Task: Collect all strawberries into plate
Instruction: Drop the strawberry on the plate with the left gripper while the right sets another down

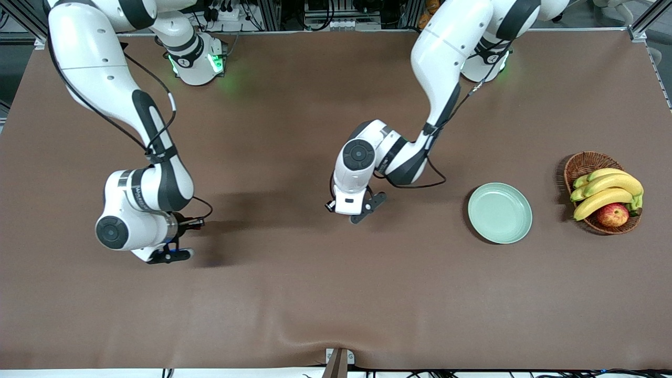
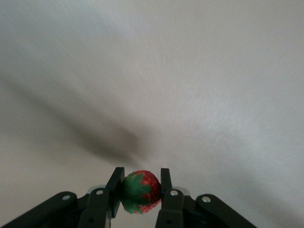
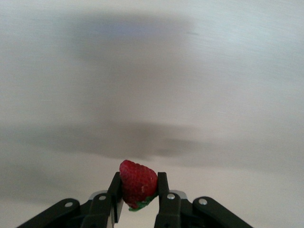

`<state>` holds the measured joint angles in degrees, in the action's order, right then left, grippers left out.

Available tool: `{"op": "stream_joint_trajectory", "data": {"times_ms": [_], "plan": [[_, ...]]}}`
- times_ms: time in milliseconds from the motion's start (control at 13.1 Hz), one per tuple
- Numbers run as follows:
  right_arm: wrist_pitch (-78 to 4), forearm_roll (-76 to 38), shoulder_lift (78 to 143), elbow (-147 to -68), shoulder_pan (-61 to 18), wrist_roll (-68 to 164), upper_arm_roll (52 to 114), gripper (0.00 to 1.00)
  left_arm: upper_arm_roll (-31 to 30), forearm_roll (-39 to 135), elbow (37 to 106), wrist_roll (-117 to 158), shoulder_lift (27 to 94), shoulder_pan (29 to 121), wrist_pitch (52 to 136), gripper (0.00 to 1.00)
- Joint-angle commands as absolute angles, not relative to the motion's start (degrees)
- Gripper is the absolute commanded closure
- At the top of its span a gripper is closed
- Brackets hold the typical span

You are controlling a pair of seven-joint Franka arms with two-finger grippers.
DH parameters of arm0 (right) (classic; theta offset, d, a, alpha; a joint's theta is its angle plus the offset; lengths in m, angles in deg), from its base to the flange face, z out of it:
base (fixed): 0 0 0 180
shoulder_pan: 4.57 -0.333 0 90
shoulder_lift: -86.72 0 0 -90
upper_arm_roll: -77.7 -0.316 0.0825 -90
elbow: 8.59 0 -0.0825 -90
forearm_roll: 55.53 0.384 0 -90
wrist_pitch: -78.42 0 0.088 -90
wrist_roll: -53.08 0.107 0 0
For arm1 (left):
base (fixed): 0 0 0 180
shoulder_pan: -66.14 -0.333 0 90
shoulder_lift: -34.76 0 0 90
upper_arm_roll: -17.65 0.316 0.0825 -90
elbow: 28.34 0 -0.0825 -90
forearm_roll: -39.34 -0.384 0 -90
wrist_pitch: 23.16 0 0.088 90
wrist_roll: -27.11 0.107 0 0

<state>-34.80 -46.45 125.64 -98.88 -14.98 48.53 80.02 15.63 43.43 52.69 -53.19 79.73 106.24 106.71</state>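
My left gripper (image 2: pixel 140 179) is shut on a red strawberry (image 2: pixel 142 190) whose green leafy cap faces the camera. In the front view this gripper (image 1: pixel 350 213) is low over the middle of the table, and its hand hides the berry. My right gripper (image 3: pixel 137 184) is shut on another strawberry (image 3: pixel 137 182), red tip up and green cap down. That gripper (image 1: pixel 167 255) is low over the right arm's end of the table, and its berry is also hidden there. The pale mint-green plate (image 1: pixel 500 212) lies bare toward the left arm's end.
A brown wicker basket (image 1: pixel 584 164) holding bananas (image 1: pixel 604 190) and a red-yellow apple (image 1: pixel 612 214) stands beside the plate, closer to the left arm's end. The brown table cover (image 1: pixel 336 304) has a fold near the front edge.
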Motion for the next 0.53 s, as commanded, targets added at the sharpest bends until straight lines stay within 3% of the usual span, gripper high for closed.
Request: {"op": "stream_joint_trajectory", "data": {"times_ms": [0, 153, 458], "plan": [[-34.1, -37.0, 124.9, -98.8, -15.6, 48.5, 77.6, 0.98, 15.5, 41.2, 56.9, -49.9, 69.8, 103.1, 99.0, 1.00], [-33.1, -28.3, 124.9, -99.0, -20.5, 49.1, 77.8, 0.98, 15.5, 41.0, 62.2, -41.3, 63.4, 98.9, 95.6, 1.00], [-34.5, -24.7, 125.0, -98.3, -32.5, 56.2, 77.8, 0.98, 15.5, 37.0, 74.6, -22.9, 55.3, 89.3, 92.6, 1.00]]}}
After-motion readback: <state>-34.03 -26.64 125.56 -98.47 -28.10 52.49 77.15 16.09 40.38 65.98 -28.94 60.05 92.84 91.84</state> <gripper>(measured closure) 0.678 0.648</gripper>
